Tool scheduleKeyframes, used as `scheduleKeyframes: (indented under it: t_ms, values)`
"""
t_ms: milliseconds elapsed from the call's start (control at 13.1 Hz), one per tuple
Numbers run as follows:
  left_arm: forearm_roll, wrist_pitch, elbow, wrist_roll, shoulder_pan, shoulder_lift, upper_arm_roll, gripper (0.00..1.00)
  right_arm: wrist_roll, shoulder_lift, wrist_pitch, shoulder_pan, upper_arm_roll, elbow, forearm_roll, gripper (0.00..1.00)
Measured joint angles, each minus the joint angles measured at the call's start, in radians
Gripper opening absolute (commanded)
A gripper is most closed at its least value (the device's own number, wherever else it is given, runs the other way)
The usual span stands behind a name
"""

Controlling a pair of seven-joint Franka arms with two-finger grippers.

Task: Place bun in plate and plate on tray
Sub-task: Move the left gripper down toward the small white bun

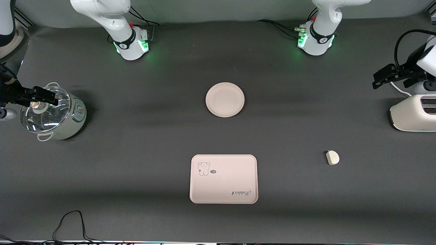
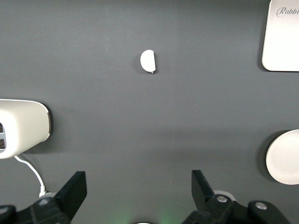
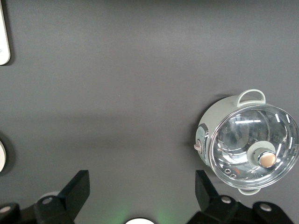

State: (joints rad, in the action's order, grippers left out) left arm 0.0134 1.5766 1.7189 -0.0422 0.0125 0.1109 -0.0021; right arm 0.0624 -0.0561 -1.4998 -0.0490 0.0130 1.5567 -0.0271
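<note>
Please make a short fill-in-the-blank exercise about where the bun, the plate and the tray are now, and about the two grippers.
1. The bun lies on the table toward the ____ arm's end.
2. The plate lies ____ from the front camera than the tray.
3. The right gripper hangs over the ____, the left gripper near the toaster; both are open.
4. The plate holds ____.

Missing words: left; farther; cooking pot; nothing

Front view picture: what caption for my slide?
Bun, plate and tray lie apart while both open grippers wait.
</note>
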Motion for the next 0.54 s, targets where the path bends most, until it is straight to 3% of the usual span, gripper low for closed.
scheduleKeyframes:
  t_ms: [536]
  values:
    - [-0.005, 0.061, 0.006, 0.005, 0.0, -0.038, 0.0, 1.0, 0.0, 0.0, 0.0, 0.0, 0.0, 0.0, 0.0, 1.0]
